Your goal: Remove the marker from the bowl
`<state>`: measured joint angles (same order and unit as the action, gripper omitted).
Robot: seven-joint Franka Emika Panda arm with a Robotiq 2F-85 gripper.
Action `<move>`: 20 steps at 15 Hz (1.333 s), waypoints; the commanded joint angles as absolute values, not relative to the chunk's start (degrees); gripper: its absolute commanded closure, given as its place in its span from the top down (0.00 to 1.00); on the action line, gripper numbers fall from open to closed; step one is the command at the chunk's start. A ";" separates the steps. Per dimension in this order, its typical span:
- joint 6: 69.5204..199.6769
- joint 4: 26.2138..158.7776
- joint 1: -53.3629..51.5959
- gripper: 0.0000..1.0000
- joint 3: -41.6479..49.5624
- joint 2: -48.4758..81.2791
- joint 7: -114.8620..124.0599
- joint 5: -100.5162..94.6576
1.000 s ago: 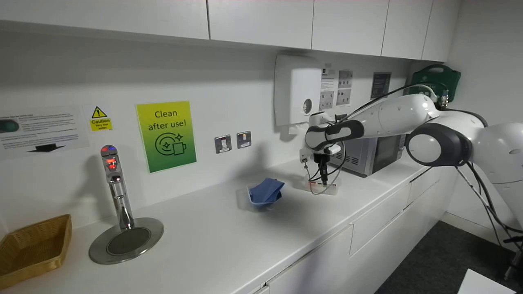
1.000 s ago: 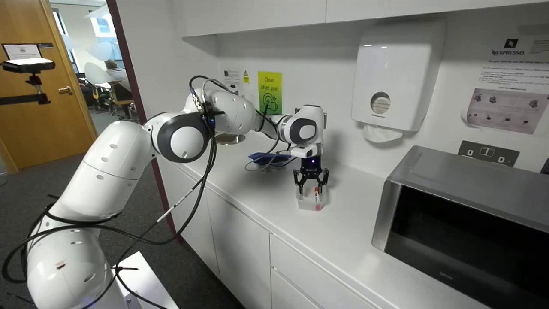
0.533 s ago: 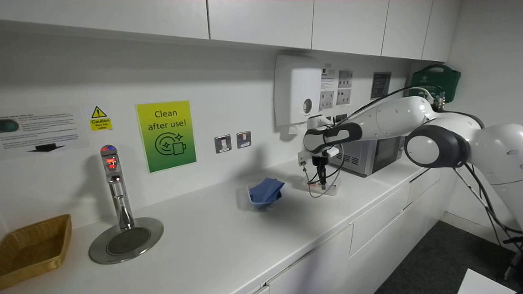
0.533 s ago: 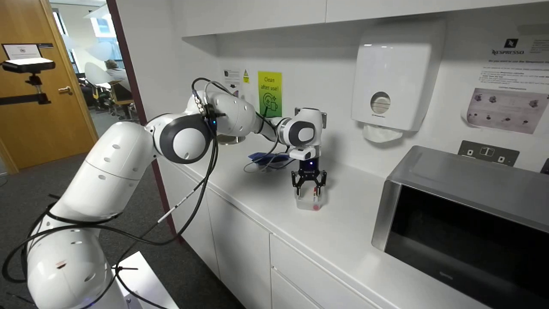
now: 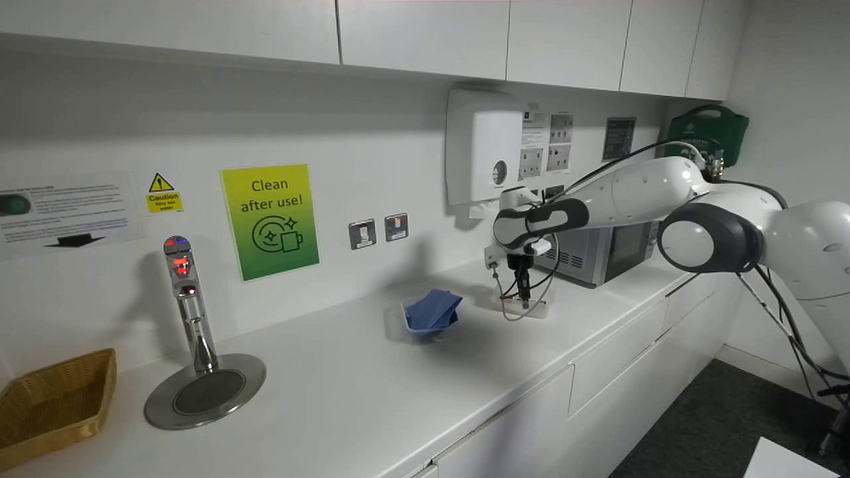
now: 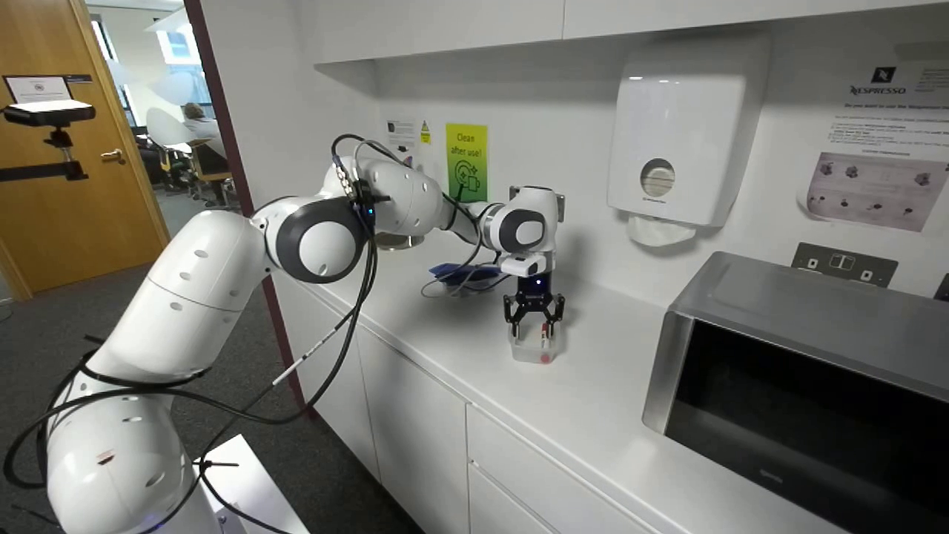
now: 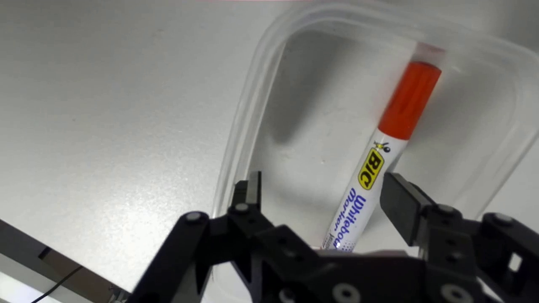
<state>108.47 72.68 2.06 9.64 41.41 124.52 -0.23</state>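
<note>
Here's the gripper [image 7: 322, 191], spread wide at clear bowl [image 7: 246, 126]; red/white marker [image 7: 381, 158] lies inside, btwn the fingers [image 7: 400, 206], nearer one.

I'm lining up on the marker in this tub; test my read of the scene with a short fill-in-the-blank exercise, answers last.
1. In the wrist view, the white marker with a red cap inside the clear plastic container bears the brand name ____.
2. The black two-fingered gripper is not shut but ____.
3. Of its two fingers, the marker lies nearer the one on the wrist picture's ____ side.
4. The yellow-green poster says "Clean after ____!"

Missing words: BIC; open; right; use.
</note>
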 commanded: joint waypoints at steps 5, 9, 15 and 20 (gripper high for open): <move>107.29 70.83 5.92 0.69 8.42 41.83 119.85 5.54; 107.49 70.99 6.54 0.69 8.86 41.91 119.93 6.18; 107.38 71.03 6.72 0.31 8.89 41.93 120.02 6.22; 107.26 70.91 6.75 0.30 8.84 42.05 119.99 6.29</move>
<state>108.44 72.47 5.95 9.34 41.61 121.08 5.08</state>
